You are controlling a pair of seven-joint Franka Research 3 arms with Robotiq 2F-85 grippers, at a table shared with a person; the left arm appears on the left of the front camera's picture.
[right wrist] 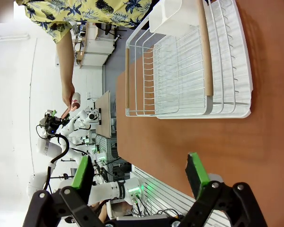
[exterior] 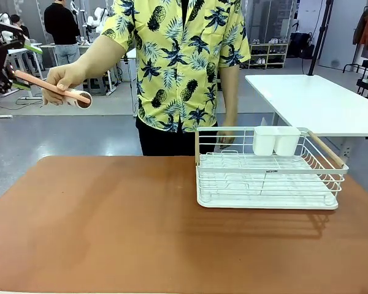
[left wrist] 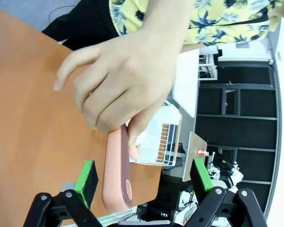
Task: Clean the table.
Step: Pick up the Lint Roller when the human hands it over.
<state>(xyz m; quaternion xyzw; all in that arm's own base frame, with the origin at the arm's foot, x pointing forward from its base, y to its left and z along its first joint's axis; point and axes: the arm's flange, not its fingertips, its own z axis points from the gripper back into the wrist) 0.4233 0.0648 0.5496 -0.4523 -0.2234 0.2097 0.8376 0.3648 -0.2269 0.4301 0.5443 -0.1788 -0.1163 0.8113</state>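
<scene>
terracotta table [exterior: 110, 233] — beyond both open jaws

terracotta table [exterior: 110, 233], white rack [exterior: 267, 205], pink tool [exterior: 49, 87]

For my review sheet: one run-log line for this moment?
phase: handover | person's hand: offers lint roller | left gripper: jaws open around handle | right gripper: open over table

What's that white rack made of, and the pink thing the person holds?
The dish rack looks like white-coated metal wire: thin, evenly bent rods. Its side handles look like bare wood, pale brown. The pink tool seems smooth matte plastic, though silicone is possible.
</scene>
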